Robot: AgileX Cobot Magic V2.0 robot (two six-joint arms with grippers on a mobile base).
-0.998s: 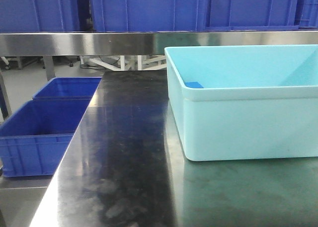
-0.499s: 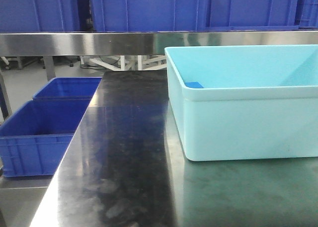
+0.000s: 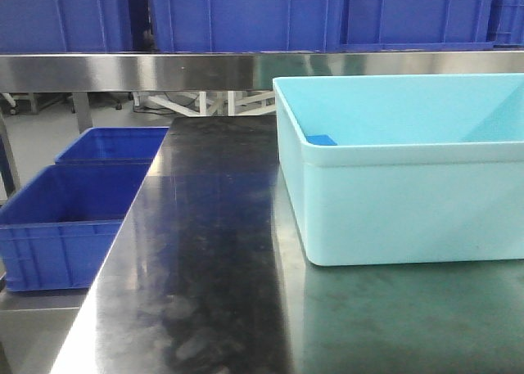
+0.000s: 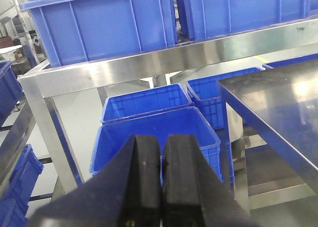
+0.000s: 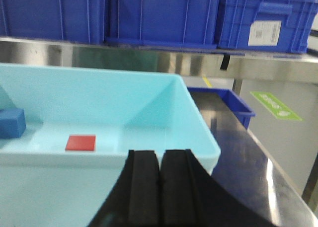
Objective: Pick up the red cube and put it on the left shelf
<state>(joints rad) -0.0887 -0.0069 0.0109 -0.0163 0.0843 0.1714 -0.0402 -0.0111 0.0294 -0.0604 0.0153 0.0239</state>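
Both the left gripper (image 4: 161, 185) and right gripper (image 5: 159, 187) are closed on nothing; the red cube (image 5: 80, 142) lies inside the cyan tub (image 5: 99, 95) on the table (image 3: 213, 251).

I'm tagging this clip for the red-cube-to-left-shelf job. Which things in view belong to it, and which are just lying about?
Job: red cube, lying in the pale cyan tub; left shelf.
Lying about: blue block in the same tub; blue crates beside the steel tabletop.

Bright, slightly soft; glare on tabletop (image 3: 205, 251)
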